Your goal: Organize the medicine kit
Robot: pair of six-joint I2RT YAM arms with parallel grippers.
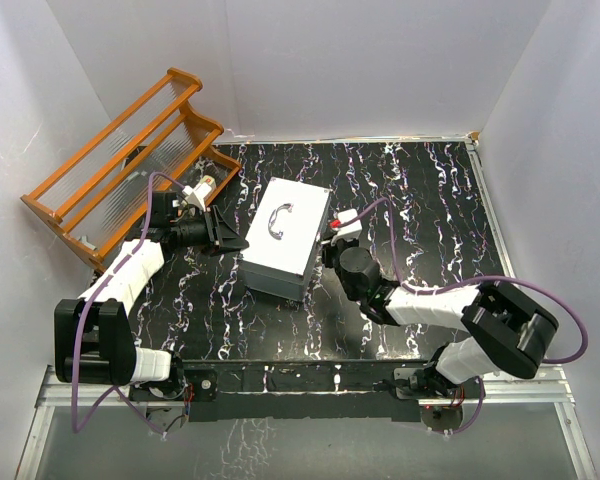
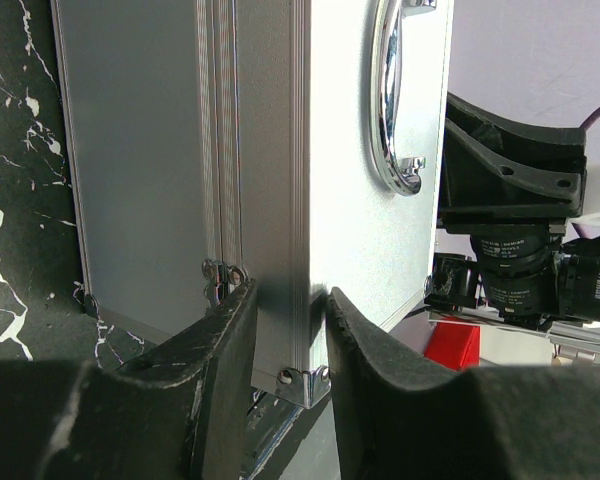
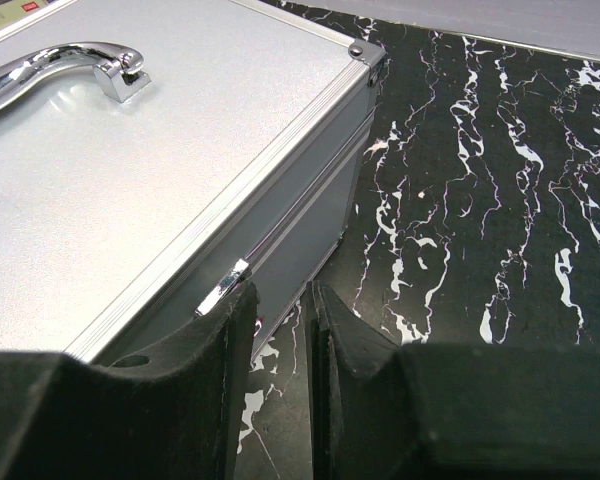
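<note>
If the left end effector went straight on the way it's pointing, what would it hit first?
The metal medicine case: its ribbed corner edge sits between the left end effector's fingers, apparently touching both, so there is hardly any free travel.

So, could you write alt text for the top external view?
A closed grey medicine kit lies on the black marbled table, with the left gripper and the right gripper at its opposite sides. An orange rack stands at the back left.

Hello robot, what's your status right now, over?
Left gripper clamped on medicine kit corner. Right gripper slightly open beside clasp. Lid shut. Nothing blocking.
</note>
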